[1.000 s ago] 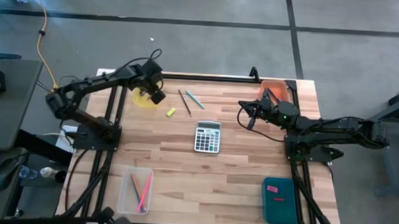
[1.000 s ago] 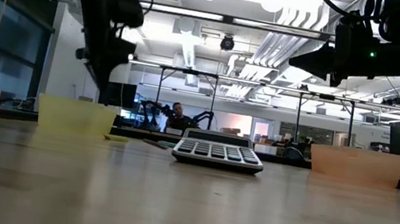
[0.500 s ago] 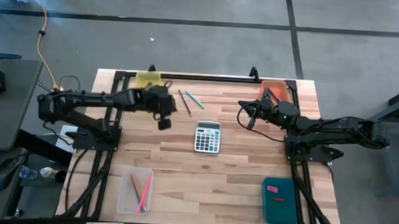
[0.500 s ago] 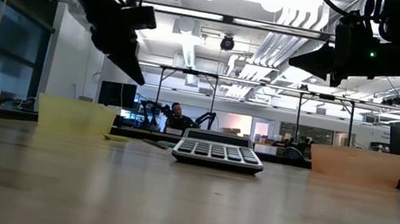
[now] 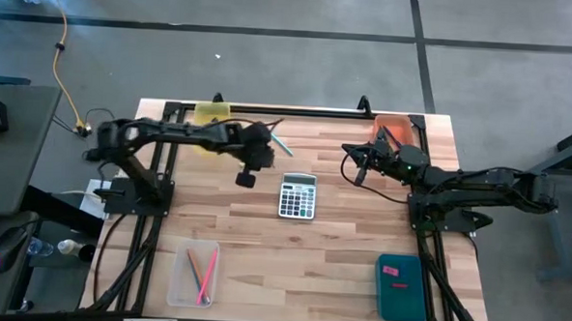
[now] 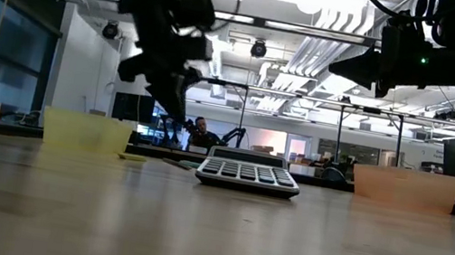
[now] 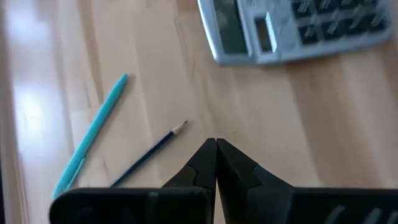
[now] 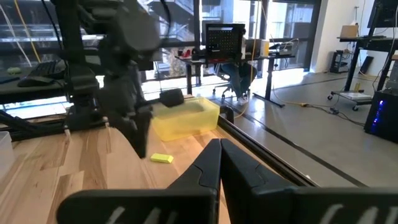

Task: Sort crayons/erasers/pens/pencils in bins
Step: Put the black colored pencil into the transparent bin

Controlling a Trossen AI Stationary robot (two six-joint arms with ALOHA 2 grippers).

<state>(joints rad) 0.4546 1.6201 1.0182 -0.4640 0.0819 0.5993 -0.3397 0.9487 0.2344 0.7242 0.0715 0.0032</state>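
Note:
My left gripper [image 7: 216,148] is shut on nothing and slants down over the bare wood between two sticks and the grey calculator [image 5: 298,195]. Next to its fingertips lie a dark blue pencil [image 7: 149,152] and a longer teal stick [image 7: 93,134], both flat on the table. A yellow eraser [image 8: 161,158] lies on the table in front of the yellow bin [image 8: 183,118]. My right gripper [image 5: 358,173] is shut and level, above the table near the orange bin [image 5: 394,127]. The clear bin [image 5: 194,273] holds pencils; the teal bin [image 5: 399,286] holds a pink eraser.
The calculator [image 6: 248,172] lies mid-table, close to the right of my left gripper [image 5: 266,165]. The yellow bin [image 5: 211,112] and the orange bin stand at the far edge, the clear and teal bins at the near edge. A black frame rail runs along the far edge.
My left gripper has swung from above the yellow bin toward the table's right and near side, to the pencils next to the calculator. It has come a little lower and rolled about its own axis. My right arm has kept still.

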